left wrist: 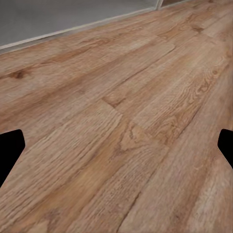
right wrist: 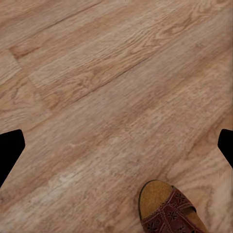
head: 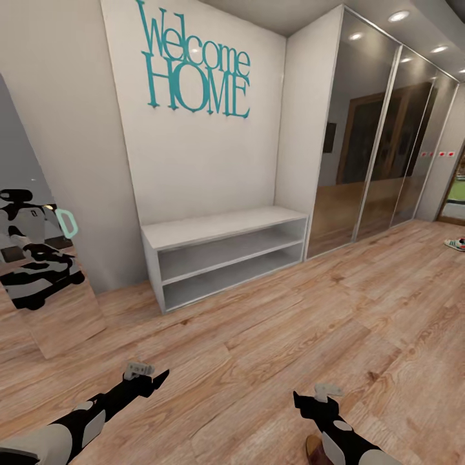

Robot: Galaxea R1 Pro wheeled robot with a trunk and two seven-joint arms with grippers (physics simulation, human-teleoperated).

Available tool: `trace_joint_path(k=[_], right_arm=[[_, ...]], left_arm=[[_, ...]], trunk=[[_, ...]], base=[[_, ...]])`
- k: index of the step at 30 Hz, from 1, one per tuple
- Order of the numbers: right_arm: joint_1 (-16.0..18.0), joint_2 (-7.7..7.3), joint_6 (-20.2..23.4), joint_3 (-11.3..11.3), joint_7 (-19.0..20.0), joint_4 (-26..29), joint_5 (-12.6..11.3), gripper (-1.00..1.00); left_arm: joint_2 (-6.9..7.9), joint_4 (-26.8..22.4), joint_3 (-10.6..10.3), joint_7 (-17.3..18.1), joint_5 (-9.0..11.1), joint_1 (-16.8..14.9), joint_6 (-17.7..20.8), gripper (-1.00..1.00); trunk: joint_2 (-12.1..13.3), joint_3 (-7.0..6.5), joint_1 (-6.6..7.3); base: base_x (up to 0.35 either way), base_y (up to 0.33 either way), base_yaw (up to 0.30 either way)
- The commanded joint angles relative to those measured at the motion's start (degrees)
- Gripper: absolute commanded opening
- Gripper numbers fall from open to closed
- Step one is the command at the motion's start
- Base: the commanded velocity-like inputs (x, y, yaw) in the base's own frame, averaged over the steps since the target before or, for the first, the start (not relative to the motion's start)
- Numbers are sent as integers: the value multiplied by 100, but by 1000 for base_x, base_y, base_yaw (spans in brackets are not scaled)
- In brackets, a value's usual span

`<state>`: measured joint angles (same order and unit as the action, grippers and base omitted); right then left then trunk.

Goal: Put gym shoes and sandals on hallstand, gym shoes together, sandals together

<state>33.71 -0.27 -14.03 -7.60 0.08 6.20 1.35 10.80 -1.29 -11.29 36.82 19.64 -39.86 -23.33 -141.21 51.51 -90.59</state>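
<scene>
One gym shoe [head: 455, 243], white with green and red, lies on the corridor floor [head: 258, 336] at the far right, well away from both arms. A dark-brown sandal [right wrist: 167, 208] with a tan footbed lies on the planks just by my right arm; its toe [head: 314, 449] peeks out at the bottom of the head view. My right gripper [head: 328, 390] hangs open above the floor, a little ahead of that sandal. The left gripper [head: 141, 370] is open too, over bare planks [left wrist: 121, 121]. The hallstand is the white two-shelf bench against the wall.
A plain white two-shelf bench [head: 223, 227] with bare shelves stands against the wall under a teal "Welcome HOME" sign [head: 194, 61]. A leaning mirror [head: 39, 271] at the left reflects the robot. Mirrored wardrobe doors [head: 381, 135] line the right side.
</scene>
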Motion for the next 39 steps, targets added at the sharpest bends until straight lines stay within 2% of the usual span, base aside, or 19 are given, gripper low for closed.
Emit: trace_joint_path(k=[1,9,18,23,39], right_arm=[[4,1,-21,-31,1,-6,14,100],[4,1,-22,-31,1,-6,14,100],[4,1,-23,-31,1,-7,14,100],[4,1,-21,-31,1,-5,14,100],[4,1,-21,-31,1,-6,14,100]], left_arm=[[1,6,-49,13,49,-4,-23,100],[2,7,-49,12,49,-4,-23,100],[2,6,-49,13,49,-4,-23,100],[1,7,-49,16,49,-4,-23,100],[1,6,-49,17,49,-4,-23,100]], trunk=[[-2,6,1],[-2,6,1],[-2,6,1],[-2,6,1],[-2,6,1]], base=[[2,-11,0],[1,-188,9],[0,-338,217],[0,-295,45],[-27,-65,2]])
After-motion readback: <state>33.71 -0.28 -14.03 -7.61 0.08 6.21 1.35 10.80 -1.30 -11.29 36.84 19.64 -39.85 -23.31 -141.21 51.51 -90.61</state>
